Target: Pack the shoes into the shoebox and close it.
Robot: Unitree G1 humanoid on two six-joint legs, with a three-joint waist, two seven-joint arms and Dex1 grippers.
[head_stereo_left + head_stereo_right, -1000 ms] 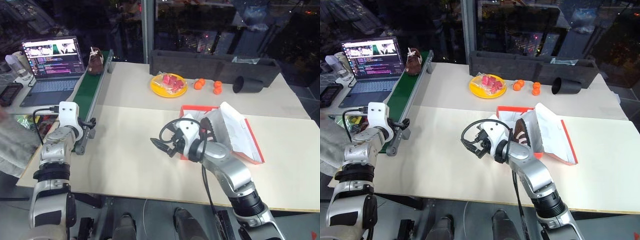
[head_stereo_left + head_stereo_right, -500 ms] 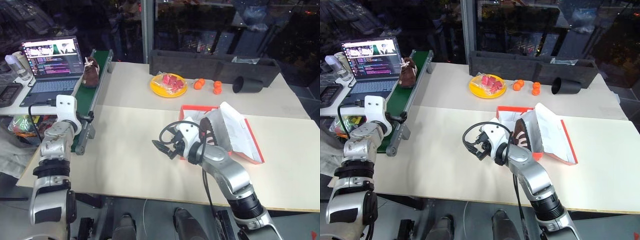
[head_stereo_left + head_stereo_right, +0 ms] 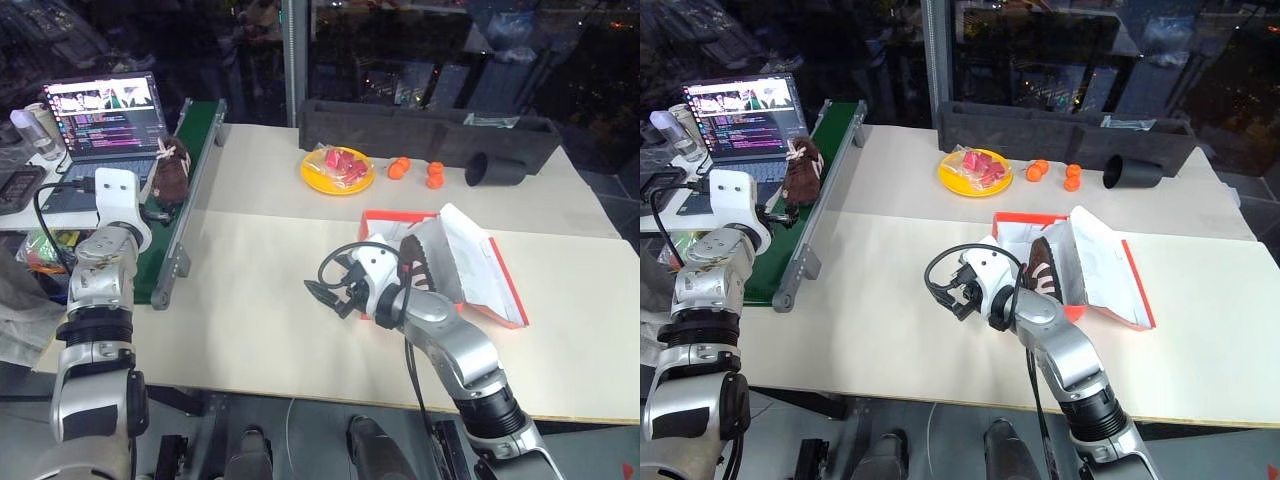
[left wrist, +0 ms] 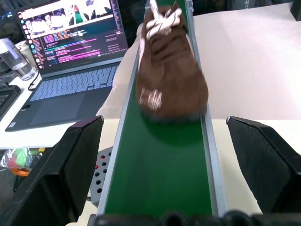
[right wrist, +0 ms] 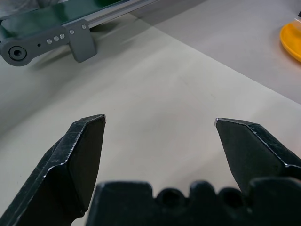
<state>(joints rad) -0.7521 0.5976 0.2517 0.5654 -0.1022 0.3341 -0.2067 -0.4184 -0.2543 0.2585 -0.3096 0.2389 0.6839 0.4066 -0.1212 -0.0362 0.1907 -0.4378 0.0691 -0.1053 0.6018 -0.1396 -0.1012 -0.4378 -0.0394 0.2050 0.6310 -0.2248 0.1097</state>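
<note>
Here we see the left gripper (image 4: pixel 162 165) spread wide, arm raised and pointing level along the green conveyor (image 3: pixel 180 215) at the table's left edge. One brown boot (image 4: pixel 168 70) sits on that belt just ahead of it, untouched. The right gripper (image 3: pixel 327 292) is also spread, empty, forearm bent inward over mid-table. The shoebox (image 3: pixel 500 290) lies open just beside it, with the other boot (image 3: pixel 1044 263) inside.
</note>
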